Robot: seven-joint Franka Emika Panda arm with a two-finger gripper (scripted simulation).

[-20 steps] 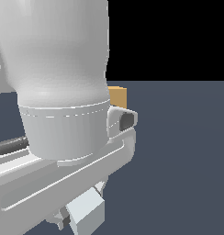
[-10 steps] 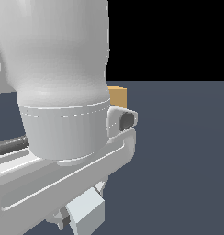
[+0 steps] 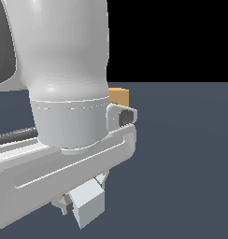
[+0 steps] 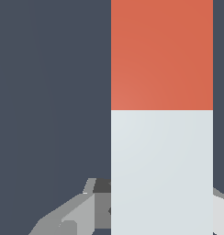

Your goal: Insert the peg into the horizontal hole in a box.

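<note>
Wrist view: the peg (image 4: 162,114) fills the frame, red-orange end leading, white part between the pincer (image 4: 162,206) fingers, apparently gripped; in the exterior view the box (image 3: 119,96) peeks out behind the arm, its hole hidden; insertion not yet done, I'd judge.

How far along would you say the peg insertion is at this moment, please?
Early. In the wrist view the peg fills the frame right at the pincer, but whether it is gripped cannot be told. Nothing looks inserted: the box is only a tan corner behind the arm in the exterior view, its hole hidden. Left: bring the peg to the hole and push in.
</note>
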